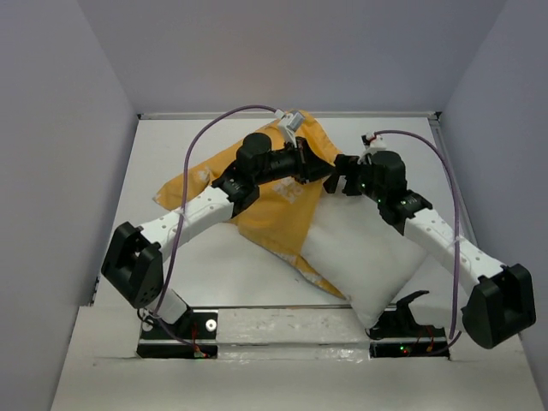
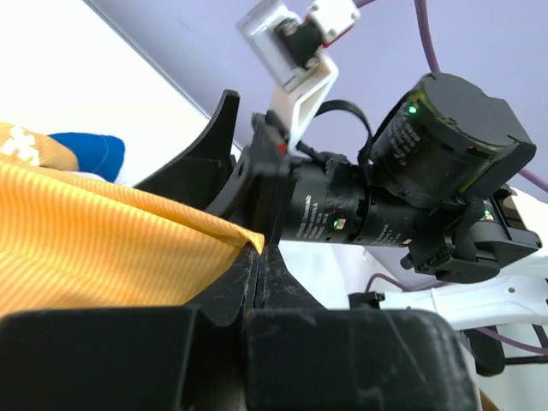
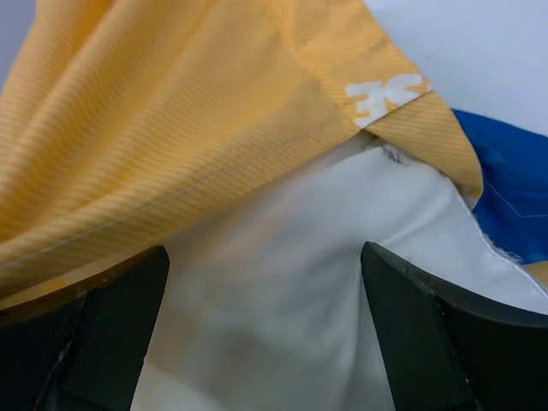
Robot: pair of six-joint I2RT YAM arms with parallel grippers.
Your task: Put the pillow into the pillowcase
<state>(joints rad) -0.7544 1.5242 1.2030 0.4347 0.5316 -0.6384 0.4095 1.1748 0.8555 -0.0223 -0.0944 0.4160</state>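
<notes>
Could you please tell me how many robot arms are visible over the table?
2: the left arm extends over the pillowcase; the right arm extends beside the pillow.

Your stock, by material:
1. Pillowcase (image 3: pixel 171 111): woven cloth, yellow-orange, finely ribbed, matt. The white printed lettering at the upper right of the right wrist view has a flat finish. The blue panel at the right edge has a smoother weave.
2. Pillow (image 3: pixel 291 223): plain white cloth, soft, smooth, matt, lightly creased.
3. Right gripper (image 3: pixel 264 257), fingers (image 3: pixel 111 325): black plastic, matt, faintly grainy.
4. Left gripper (image 2: pixel 259 265): black plastic, matt, scuffed at the edges, at the bottom of the left wrist view.
5. Motor housing (image 2: pixel 454 128): black, satin sheen; you can see highlights on its rim.
6. Camera bracket (image 2: pixel 300 98): white plastic, smooth.
7. Cable (image 2: pixel 426 47): purple sheath, smooth.
8. Table (image 1: pixel 214 265): white, smooth, matt.
</notes>
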